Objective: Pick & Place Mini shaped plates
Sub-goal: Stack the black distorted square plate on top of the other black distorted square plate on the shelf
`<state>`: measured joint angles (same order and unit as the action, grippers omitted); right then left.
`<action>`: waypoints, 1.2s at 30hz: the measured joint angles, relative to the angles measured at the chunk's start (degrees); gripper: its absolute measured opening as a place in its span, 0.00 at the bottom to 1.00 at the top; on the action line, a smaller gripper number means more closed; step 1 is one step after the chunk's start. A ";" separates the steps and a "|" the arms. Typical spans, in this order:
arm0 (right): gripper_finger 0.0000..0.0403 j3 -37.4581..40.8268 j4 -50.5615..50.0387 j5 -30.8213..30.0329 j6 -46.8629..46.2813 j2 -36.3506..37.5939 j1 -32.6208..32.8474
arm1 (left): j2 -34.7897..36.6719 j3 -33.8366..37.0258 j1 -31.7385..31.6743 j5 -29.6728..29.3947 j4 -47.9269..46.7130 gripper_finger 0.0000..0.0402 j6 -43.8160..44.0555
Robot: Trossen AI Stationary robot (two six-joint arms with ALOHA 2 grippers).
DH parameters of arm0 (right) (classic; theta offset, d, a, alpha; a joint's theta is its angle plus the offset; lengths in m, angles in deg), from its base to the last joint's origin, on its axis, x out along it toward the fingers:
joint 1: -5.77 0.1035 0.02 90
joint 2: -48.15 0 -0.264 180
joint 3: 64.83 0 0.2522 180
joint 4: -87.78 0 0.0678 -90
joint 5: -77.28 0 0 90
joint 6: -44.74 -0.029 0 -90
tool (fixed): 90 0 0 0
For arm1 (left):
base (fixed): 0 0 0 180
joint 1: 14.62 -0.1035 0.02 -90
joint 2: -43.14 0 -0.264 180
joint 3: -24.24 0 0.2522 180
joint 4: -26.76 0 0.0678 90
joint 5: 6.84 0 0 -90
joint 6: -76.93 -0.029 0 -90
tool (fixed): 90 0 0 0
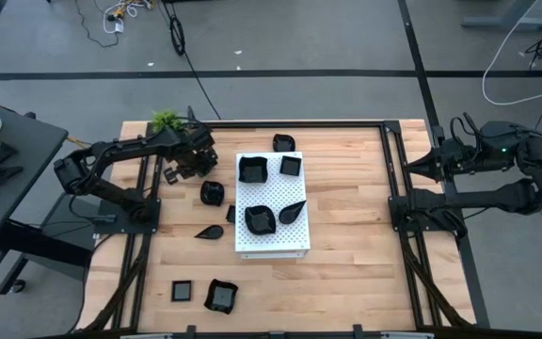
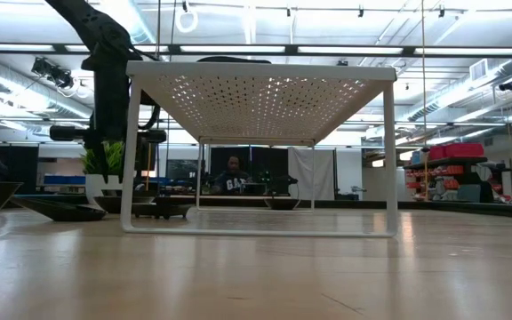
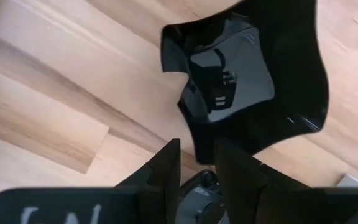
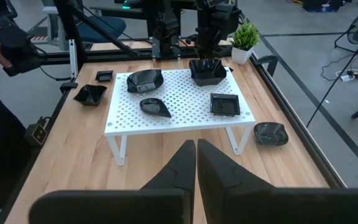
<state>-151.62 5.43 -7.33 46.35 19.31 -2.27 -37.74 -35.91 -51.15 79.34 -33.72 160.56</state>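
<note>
A wavy-edged mini plate (image 3: 253,68) is under the part-open left end effector (image 3: 197,171), on the desk (image 1: 346,188) beside the white board (image 1: 276,240). Placement appears pending: it must be carried to a free spot. The right end effector (image 4: 196,146) is kept closed, parked aside.

The worktop (image 1: 346,217) is viewed straight down from overhead and level from its surface. Close wrist views are given. The white perforated board (image 1: 271,212) is shared by overhead, low and right wrist views.
</note>
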 joint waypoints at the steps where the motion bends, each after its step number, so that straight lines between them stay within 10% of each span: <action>1: 0.05 -0.01 0.01 0.00 0.01 0.00 0.00 | 0.00 0.00 0.00 -0.02 0.18 0.26 0.31; 36: 0.05 -0.01 -0.01 0.00 0.02 0.00 -0.02 | -0.99 3.69 -2.25 -2.01 6.12 0.26 0.70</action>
<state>-151.63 5.42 -7.33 46.37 19.31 -2.28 -38.73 -32.22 -53.40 77.33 -27.60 161.26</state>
